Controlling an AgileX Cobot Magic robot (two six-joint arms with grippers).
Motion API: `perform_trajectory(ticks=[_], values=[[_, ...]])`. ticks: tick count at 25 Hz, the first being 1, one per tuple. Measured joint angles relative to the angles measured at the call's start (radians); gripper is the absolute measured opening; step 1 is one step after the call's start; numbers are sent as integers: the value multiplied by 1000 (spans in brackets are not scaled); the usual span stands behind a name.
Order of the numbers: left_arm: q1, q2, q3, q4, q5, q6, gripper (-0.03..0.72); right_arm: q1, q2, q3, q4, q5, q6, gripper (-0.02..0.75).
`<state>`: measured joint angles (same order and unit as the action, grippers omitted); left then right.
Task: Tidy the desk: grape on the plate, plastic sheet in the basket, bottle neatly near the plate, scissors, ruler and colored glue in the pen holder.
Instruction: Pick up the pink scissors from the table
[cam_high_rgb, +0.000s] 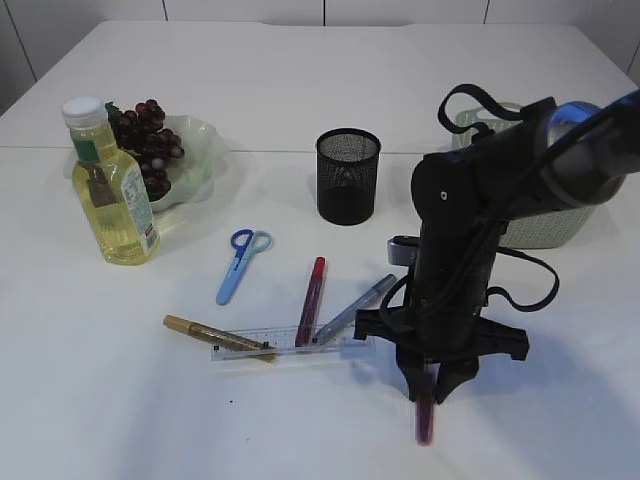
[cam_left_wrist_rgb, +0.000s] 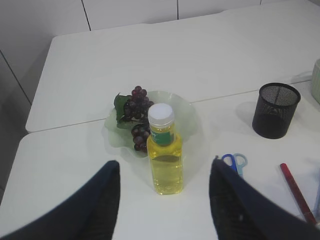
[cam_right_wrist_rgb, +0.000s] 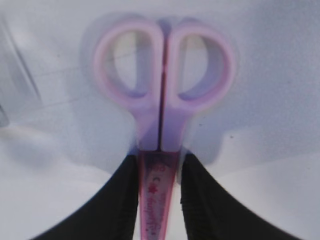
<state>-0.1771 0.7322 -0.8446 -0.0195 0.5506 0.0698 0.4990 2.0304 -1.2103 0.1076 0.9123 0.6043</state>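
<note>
Right end effector (cam_right_wrist_rgb: 159, 200) pinched the pink-handled scissors (cam_right_wrist_rgb: 161, 95) by their sheathed blades, low over the white surface (cam_high_rgb: 300, 420). Left end effector (cam_left_wrist_rgb: 165, 200) stood spread well away from the yellow-liquid plastic bottle (cam_left_wrist_rgb: 164, 155) beside the pale green plate (cam_left_wrist_rgb: 187, 112) of grapes (cam_left_wrist_rgb: 135, 112).

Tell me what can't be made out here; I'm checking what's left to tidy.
- Basket interior: exterior view, right arm covers it; no plastic sheet seen anywhere.
- Pink scissors tip: right wrist view, cut off by the bottom edge; print blurred.
- Ruler markings: exterior view, too small.
</note>
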Motion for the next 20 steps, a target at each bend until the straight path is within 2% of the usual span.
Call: perform_trajectory(ticks=[4,14,20], values=[[0,0,0,0,0,0,415,0,0,0,-3,0,-13,193],[0,0,0,0,0,0,415,0,0,-2,-9,0,-28,190],[0,0,0,0,0,0,415,0,0,-2,-18,2,-104,190]])
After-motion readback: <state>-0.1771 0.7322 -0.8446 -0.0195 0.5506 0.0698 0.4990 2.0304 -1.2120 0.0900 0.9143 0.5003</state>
